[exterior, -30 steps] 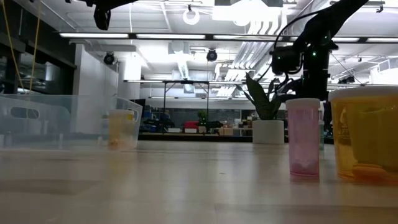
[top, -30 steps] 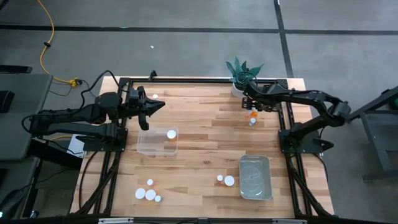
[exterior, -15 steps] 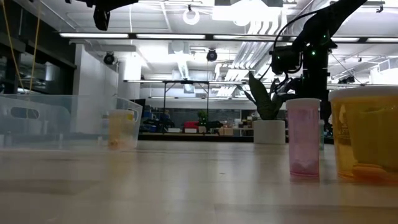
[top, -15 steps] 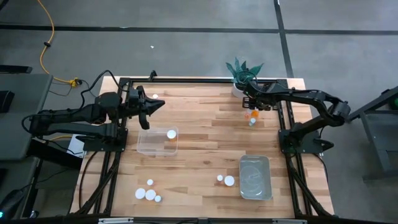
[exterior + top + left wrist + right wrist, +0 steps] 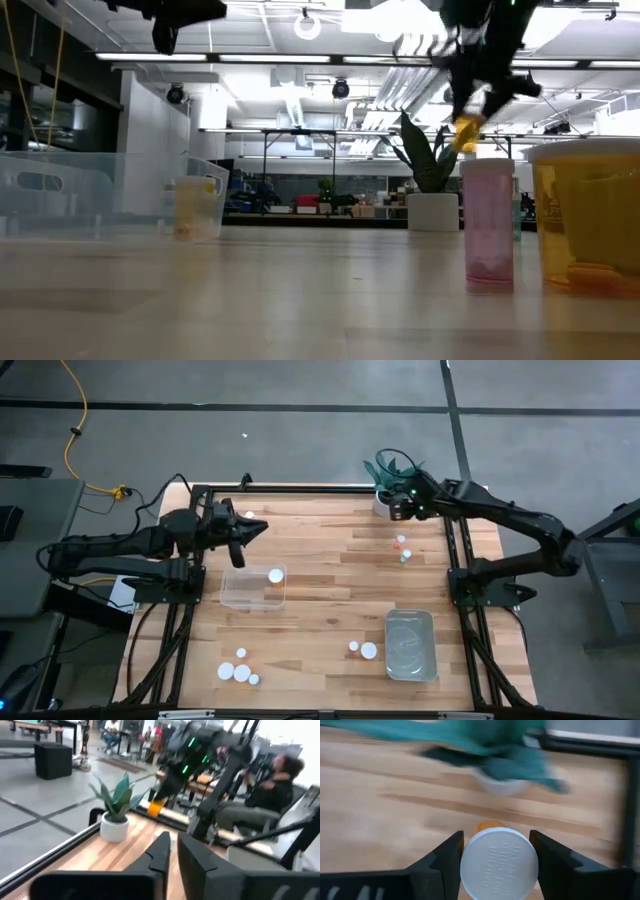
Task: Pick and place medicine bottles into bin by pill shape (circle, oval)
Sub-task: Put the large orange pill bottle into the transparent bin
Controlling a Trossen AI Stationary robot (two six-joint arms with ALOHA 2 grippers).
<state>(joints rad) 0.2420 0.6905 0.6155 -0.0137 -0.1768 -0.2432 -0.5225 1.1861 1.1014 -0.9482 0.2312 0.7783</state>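
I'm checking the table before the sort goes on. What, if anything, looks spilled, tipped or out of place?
Nothing looks spilled or tipped. One medicine bottle is off the table, held between the right gripper's fingers near the potted plant. The other bottles show round caps from above, so they seem upright.

Right wrist view is motion-blurred: the plant [image 5: 505, 750] is a green smear, and the held bottle [image 5: 498, 861] shows mostly its white cap, body almost hidden, cut by the frame bottom. Low view: big orange bottle [image 5: 590, 215] cut off at the right edge, right gripper [image 5: 470, 125] blurred, arm cropped at top. Left wrist view: a person [image 5: 272, 785] is blurred. High view: pill shapes too small to tell.
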